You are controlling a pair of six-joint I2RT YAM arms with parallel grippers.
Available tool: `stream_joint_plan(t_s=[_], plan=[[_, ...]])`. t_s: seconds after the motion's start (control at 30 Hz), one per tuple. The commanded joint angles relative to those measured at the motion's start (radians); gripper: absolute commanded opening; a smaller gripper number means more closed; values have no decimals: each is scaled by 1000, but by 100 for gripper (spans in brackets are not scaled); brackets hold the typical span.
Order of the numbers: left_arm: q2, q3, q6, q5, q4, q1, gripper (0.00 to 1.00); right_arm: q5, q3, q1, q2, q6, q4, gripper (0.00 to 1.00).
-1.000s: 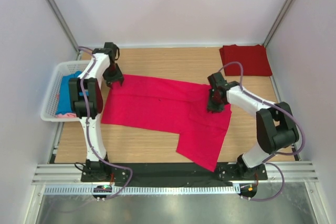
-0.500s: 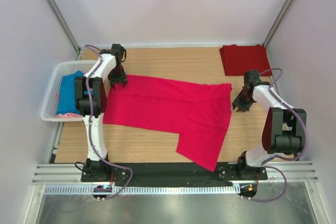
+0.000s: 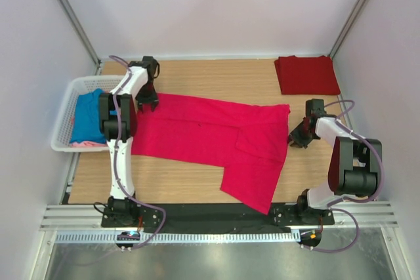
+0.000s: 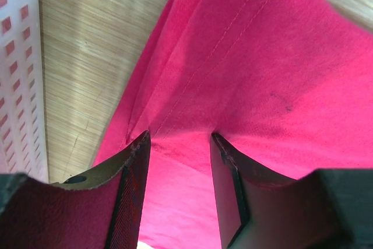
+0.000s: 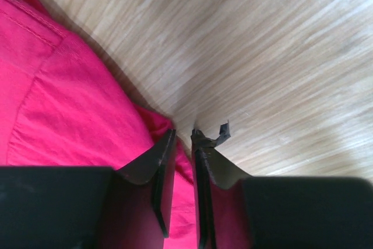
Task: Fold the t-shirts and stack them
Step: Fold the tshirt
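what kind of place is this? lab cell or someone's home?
Most likely a lab test cell, not a home: plain white walls on metal posts box in a wooden table, the left arm and right arm are bolted to a rail, and a bright red t-shirt lies spread between them.

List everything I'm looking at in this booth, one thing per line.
spread t-shirt: 1, bright pinkish-red, flat across the middle of the table
folded t-shirt: 1, dark red, far right corner
basket: 1, white lattice, left edge of the table
blue cloth: 1, blue, inside the basket
pink cloth: 1, pale pink, near end of the basket
table: 1, light wood, under everything
left gripper: 1, black, jaws apart on the spread t-shirt's far left corner
right gripper: 1, black, at the spread t-shirt's right edge
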Motion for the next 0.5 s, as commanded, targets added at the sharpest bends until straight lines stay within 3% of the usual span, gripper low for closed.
stream_joint_plan(t_s=[0.0, 0.1, 0.27, 0.47], plan=[[18, 56, -10, -28, -36, 7, 47, 17, -19, -1, 1, 36, 82, 23], [16, 73, -12, -32, -39, 7, 48, 18, 1, -1, 21, 41, 88, 1], [28, 118, -14, -24, -59, 5, 49, 100, 32, -13, 40, 30, 64, 1], [-70, 107, -69, 264, 34, 2, 56, 118, 104, -66, 106, -48, 67, 1]])
